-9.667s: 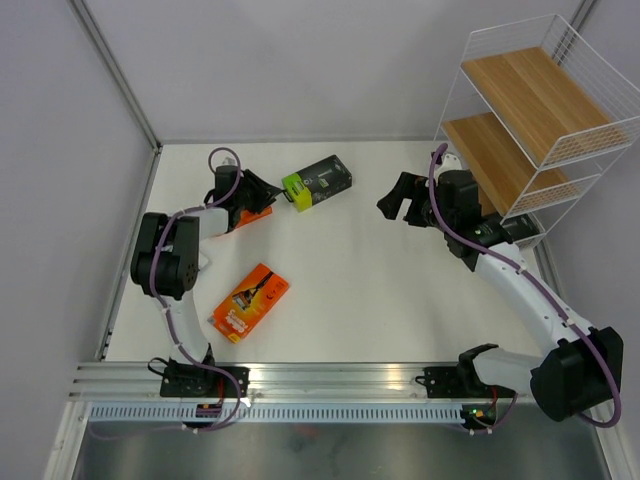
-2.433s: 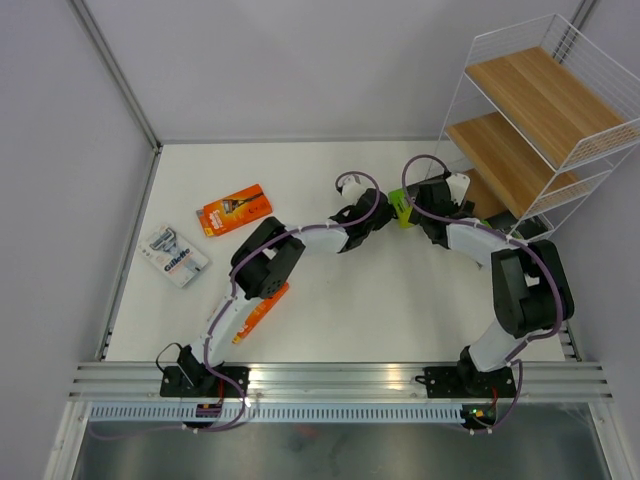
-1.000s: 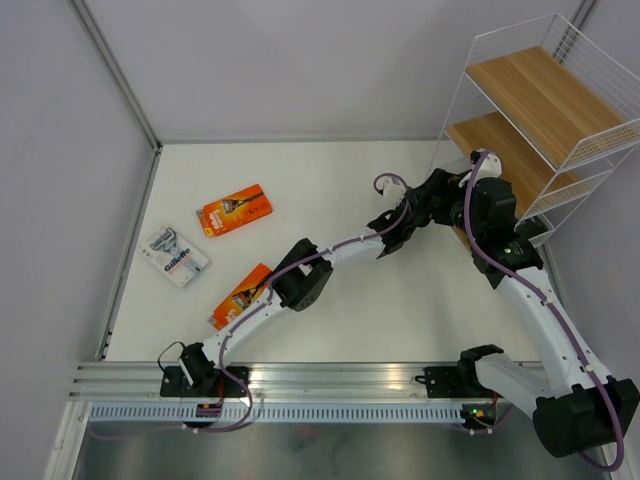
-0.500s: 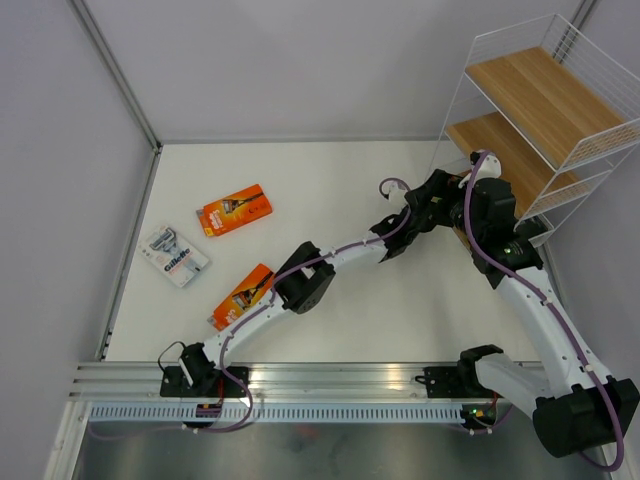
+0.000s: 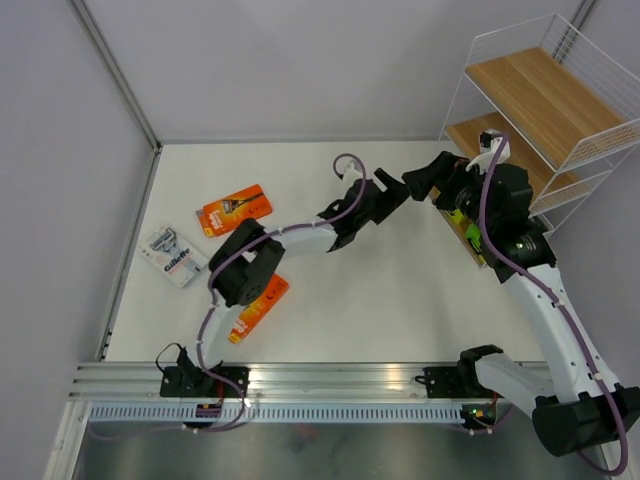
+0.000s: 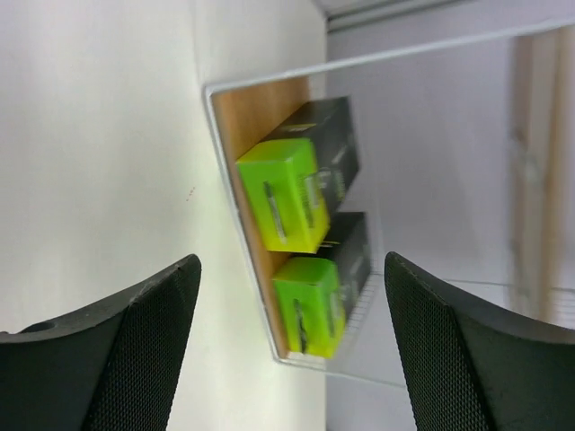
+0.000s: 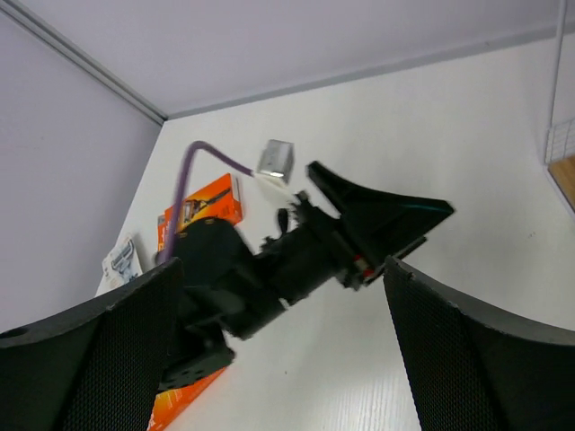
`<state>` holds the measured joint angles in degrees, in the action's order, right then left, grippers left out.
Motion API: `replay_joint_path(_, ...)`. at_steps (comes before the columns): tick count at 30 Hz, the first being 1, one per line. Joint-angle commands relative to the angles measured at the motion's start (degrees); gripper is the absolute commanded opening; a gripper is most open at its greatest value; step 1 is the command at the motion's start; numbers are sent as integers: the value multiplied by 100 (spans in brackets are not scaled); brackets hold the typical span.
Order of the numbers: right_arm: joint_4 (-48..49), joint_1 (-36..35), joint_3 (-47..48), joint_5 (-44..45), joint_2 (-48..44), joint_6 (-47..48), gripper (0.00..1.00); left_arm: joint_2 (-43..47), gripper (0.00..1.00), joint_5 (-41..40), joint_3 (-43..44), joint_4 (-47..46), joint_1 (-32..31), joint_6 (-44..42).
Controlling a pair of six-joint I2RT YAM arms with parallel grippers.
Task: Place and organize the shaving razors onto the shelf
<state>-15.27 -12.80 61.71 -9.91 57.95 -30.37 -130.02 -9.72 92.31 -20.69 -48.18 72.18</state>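
Three-tier shelf (image 5: pixel 530 85), at 2 o'clock of the table (image 5: pixel 350 290). On its bottom board: first black-and-lime pack (image 6: pixel 301 175) and second black-and-lime pack (image 6: pixel 323 283), side by side with lime ends outward, apparently grouped as a matched pair. Facing that pair, the left claw (image 6: pixel 292 259), spread and empty. Beside the shelf, the right claw (image 7: pixel 281 265), spread and empty, pointed toward the left arm. Outstanding, flat on the table: orange pack (image 5: pixel 234 210) at 10 o'clock, Gillette pack (image 5: pixel 173 255) at 9, second orange pack (image 5: pixel 258 305) at 8, partly under the left arm. These are the likely next pickups.
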Motion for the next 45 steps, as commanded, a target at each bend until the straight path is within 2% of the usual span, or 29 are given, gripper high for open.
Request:
replay_joint_path(1,121,-12,490,-186,198,-21,98,1354,88,277,-1019,-664,230,-547)
replay_joint_path(2,138,-4,534,-352,312,-39,98,1774,88,312,-1649,-734,283,-547)
replay_joint_path(4,217,-3,605,-494,383,-118,98,2250,88,461,-2294,-884,502,-582)
replay_joint_path(7,681,-12,465,-801,462,-258,98,3226,88,672,-3733,-894,888,-661)
replay_joint_path(10,1007,-38,254,-1118,629,-408,98,4394,88,822,-4438,-88,1407,-994)
replay_joint_path(11,1156,-152,201,-1109,777,-460,98,4676,88,770,-4528,672,1730,-1091)
replay_joint_path(12,1236,-249,105,-1005,866,-444,98,5227,89,769,-4581,1011,1916,-1301)
replay_joint_path(15,1324,-828,147,-583,1357,-294,98,5941,93,909,-4775,2021,2759,-1671)
replay_joint_path(17,1342,-1249,235,-266,1832,-276,98,6470,95,1198,-4942,2331,3269,-1874)
replay_joint_path(19,1473,-1409,280,-213,2314,-425,98,6716,96,1287,-5091,2648,4051,-2041)
replay_joint_path(20,1657,-1505,297,-187,2465,-495,98,6717,97,1514,-5144,2666,4619,-2059)
replay_joint_path(23,1966,-1620,376,-99,3019,-636,98,6307,94,2207,-5188,2579,5710,-2147)
replay_joint_path(26,2045,-1691,735,-134,3564,-655,98,5570,88,2683,-5004,2412,6293,-2304)
replay_joint_path(29,2045,-1779,1165,-230,4039,-619,98,4954,81,2782,-4811,2245,6680,-2366)
replay_joint_path(34,1984,-1814,1572,-433,4592,-628,98,4126,72,2887,-4678,1815,7103,-2227)
replay_joint_path(39,1852,-1814,1651,-328,4655,-488,98,3467,63,3160,-4767,690,7148,-1971)
replay_joint_path(45,1650,-1814,1651,-231,4585,-373,98,2957,55,3064,-4424,548,7156,-1989)
